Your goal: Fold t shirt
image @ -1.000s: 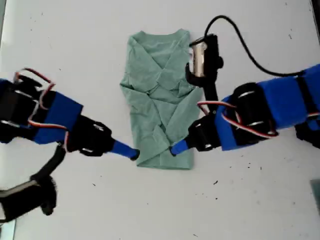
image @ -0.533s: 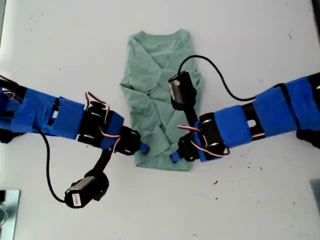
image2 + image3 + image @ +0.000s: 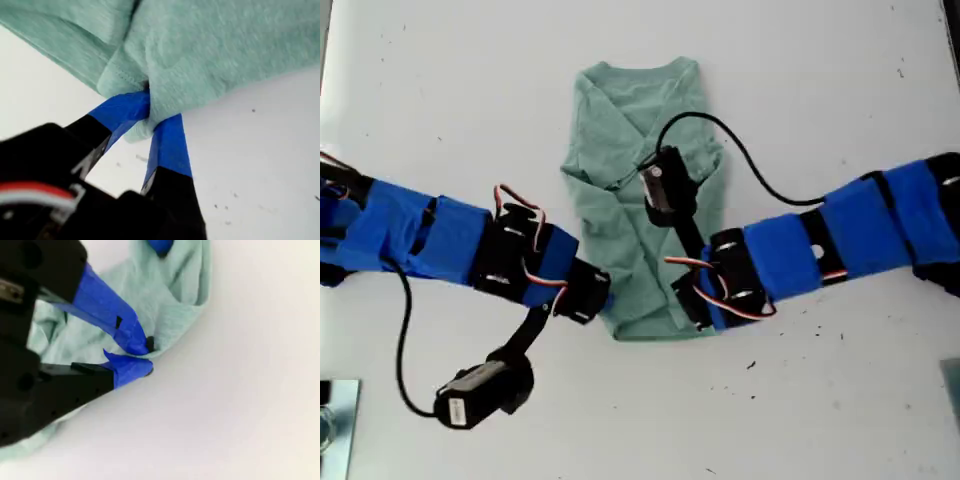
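The pale green t shirt (image 3: 620, 150) lies mid-table (image 3: 470, 80) in the exterior view, sleeves folded across its front, neckline toward 12 o'clock and hem toward 6 o'clock. In that view one blue arm (image 3: 420, 235) reaches in from 9 o'clock and another (image 3: 840, 235) from 3 o'clock, each ending at a hem corner. The first gripper (image 3: 152, 117) is clamped on a bunched edge of the shirt. The second gripper (image 3: 137, 357) sits at the shirt's edge with its jaws narrow; cloth is pinched between them
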{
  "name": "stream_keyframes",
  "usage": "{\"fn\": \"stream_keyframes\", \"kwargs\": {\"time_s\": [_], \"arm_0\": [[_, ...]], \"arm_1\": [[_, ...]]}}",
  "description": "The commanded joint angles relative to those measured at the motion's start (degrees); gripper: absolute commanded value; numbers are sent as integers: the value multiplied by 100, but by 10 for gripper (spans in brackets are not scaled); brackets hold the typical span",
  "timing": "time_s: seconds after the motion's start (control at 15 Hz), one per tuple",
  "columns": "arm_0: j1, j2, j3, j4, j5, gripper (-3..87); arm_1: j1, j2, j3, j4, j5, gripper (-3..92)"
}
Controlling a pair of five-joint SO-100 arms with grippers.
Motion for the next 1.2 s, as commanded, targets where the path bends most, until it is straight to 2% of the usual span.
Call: {"fn": "stream_keyframes", "kwargs": {"time_s": [0.0, 0.2, 0.53, 0.67, 0.8, 0.93, 1.0, 1.07, 1.13], "arm_0": [[466, 809, -879, 149, 123, -3], [694, 1310, -1011, 149, 158, -3], [791, 1292, -1002, -53, -62, -3], [360, 1327, -976, 308, -114, -3], [-659, 1354, -932, 712, 299, -3], [-1837, 1195, -888, 853, 809, -3], [-2294, 1063, -896, 853, 1011, -2], [-2619, 1160, -923, 861, 1143, 70], [-2900, 1556, -905, 1011, 1178, 214]], "arm_1": [[-220, 1371, -457, 70, -272, 12], [-457, 2285, -396, 0, -343, 12], [-492, 2329, -334, -114, -431, 12], [97, 2329, -141, -211, -835, 12], [1318, 2241, 18, -404, -1617, 12], [2461, 1881, -53, -712, -2355, 12], [2883, 1626, -193, -756, -2540, 58], [3173, 1556, -264, -853, -2760, 313], [3454, 1758, -299, -993, -3006, 347]]}}
